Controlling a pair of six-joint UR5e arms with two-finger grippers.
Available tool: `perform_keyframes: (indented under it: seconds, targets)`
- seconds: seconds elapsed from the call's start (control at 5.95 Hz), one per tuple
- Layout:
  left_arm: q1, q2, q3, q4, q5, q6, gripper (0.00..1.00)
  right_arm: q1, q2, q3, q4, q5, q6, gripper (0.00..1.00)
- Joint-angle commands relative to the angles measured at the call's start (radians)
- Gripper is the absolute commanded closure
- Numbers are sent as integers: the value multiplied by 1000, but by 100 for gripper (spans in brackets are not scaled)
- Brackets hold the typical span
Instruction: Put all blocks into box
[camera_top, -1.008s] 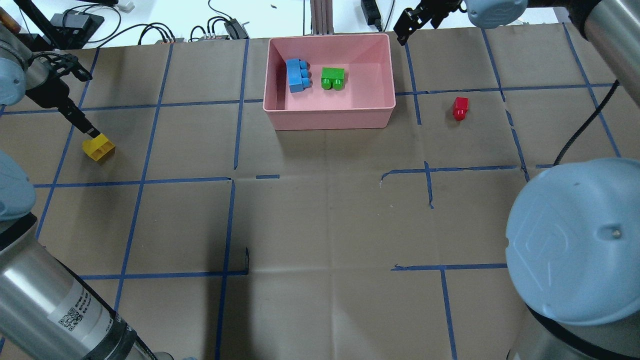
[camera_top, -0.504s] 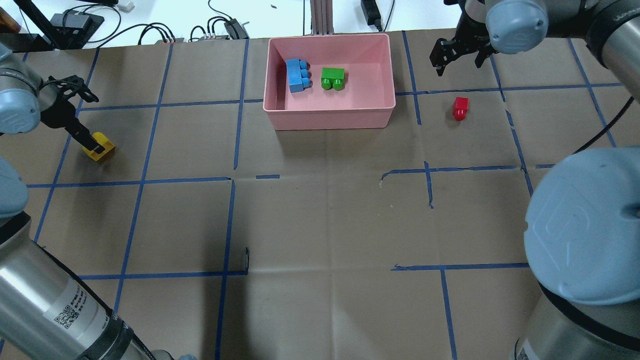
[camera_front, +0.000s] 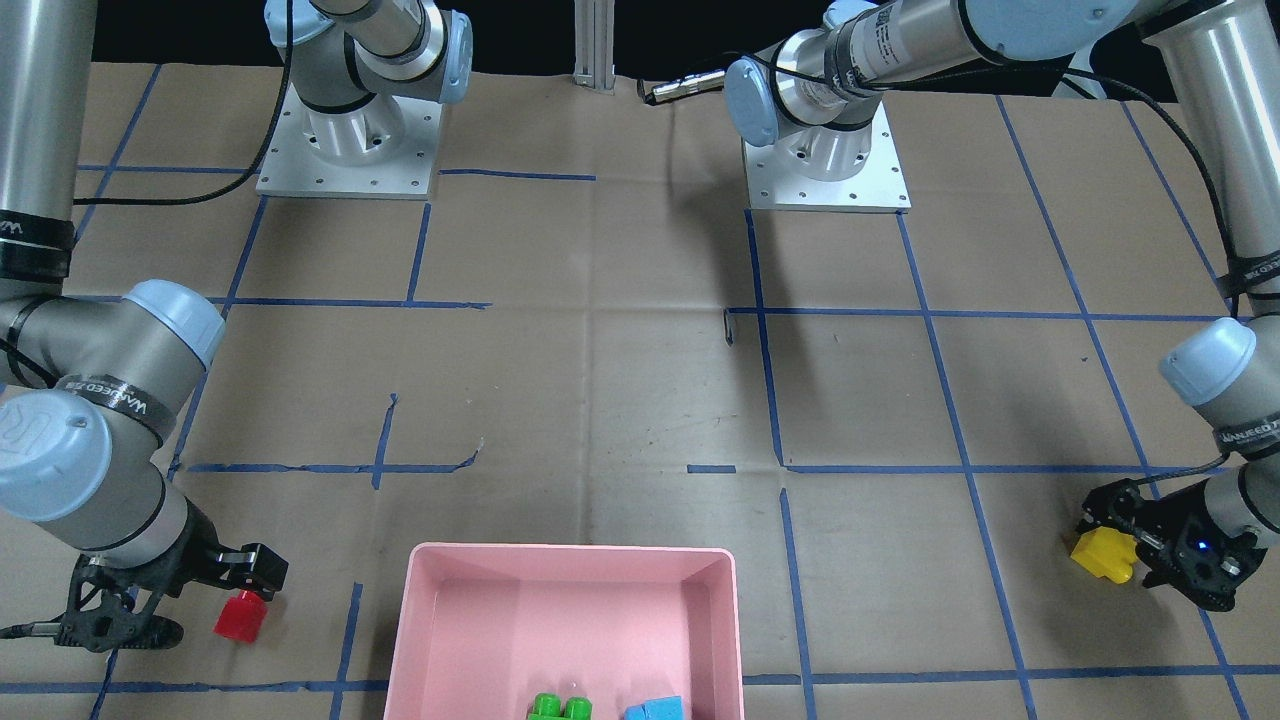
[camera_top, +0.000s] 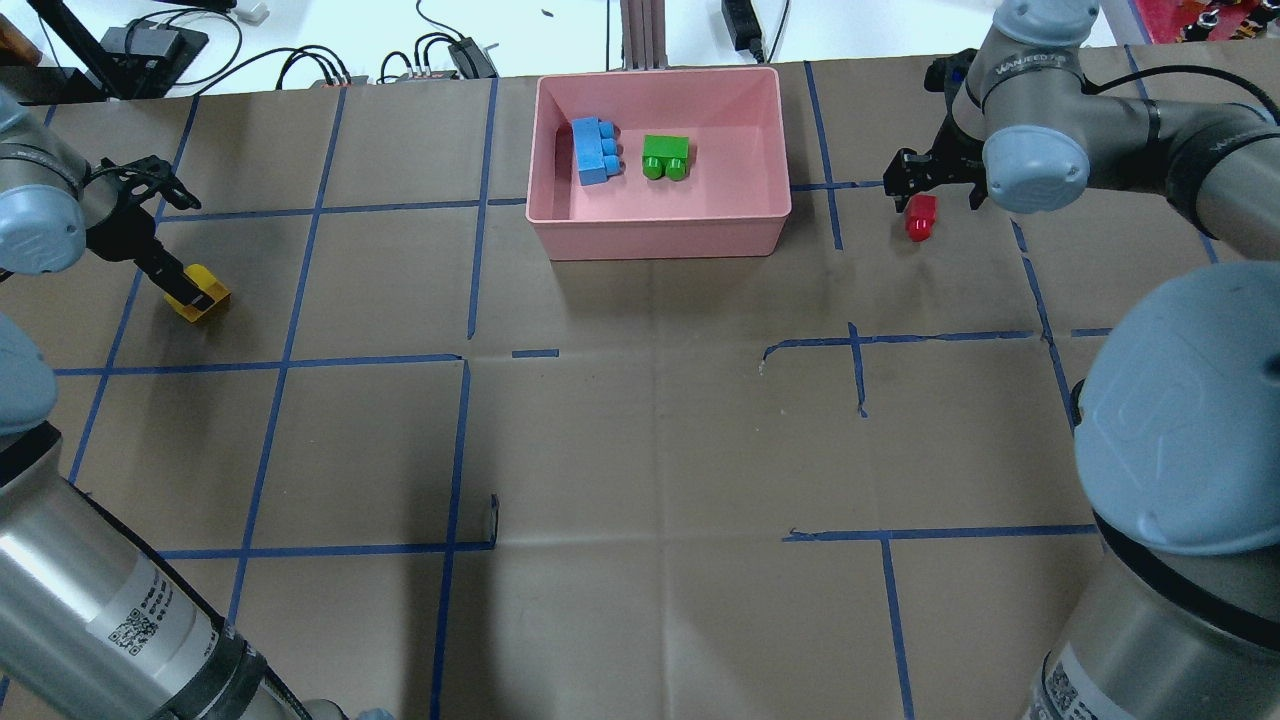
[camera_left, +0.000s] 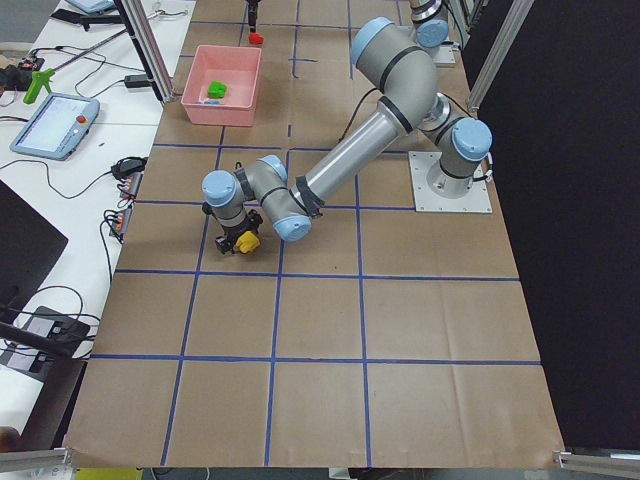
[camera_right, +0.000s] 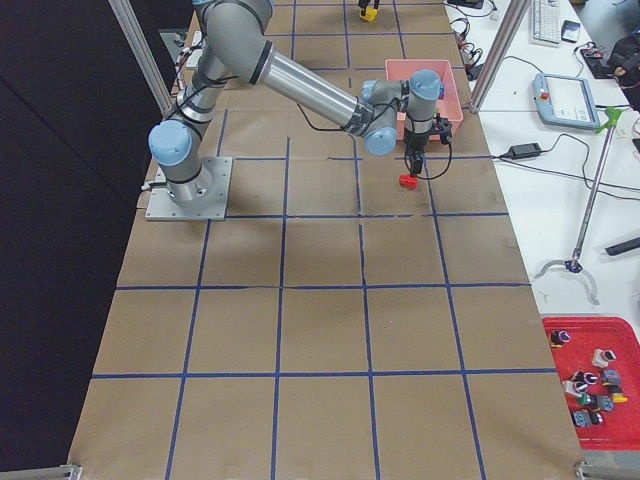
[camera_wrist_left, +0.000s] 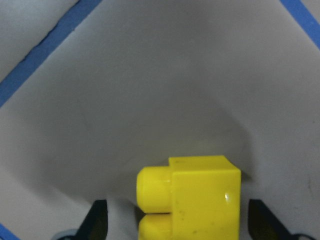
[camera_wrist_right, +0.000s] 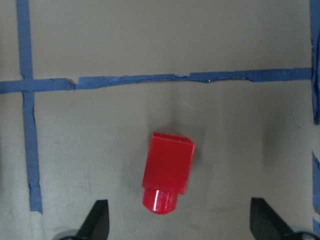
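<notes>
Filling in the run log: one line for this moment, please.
left gripper: open, straddling yellow block | right gripper: open over red block | box: blue block, green block inside

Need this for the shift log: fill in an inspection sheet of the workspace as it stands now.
Surface: brown paper-covered table with a blue tape grid; flat, some creases.
Job's things: pink box at the far edge holds the blue block and green block. Yellow block and red block lie on the paper outside it.
Clutter: nothing seen on the table.
Grippers: left gripper open, its fingers either side of the yellow block; right gripper open over the red block.
Cables: bench cables beyond the far edge, off the work area.
Surroundings: teach pendant on the side bench; red parts tray on the same bench.
</notes>
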Motion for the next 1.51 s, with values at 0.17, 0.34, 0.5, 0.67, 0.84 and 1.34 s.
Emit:
perform_keyframes:
  seconds: [0.17, 0.34, 0.5, 0.67, 0.84, 1.34]
  targets:
    - [-1, 7, 4, -1, 9, -1, 56, -7, 42, 4, -36, 5, 8, 1]
    - [-1, 10, 10, -6, 11, -6, 69, -4, 56, -10, -53, 5, 8, 1]
    - [-1, 23, 31, -14, 11, -16, 73, -2, 65, -25, -53, 5, 8, 1]
    - [-6, 63, 65, -43, 8, -83, 74, 1, 66, -27, -58, 6, 7, 5]
    - [-29, 92, 132, -155, 3, -213, 74, 12, 70, -24, -67, 6, 7, 16]
    - [-257, 88, 330, -322, -2, -642, 74, 13, 63, -16, -69, 0, 8, 90]
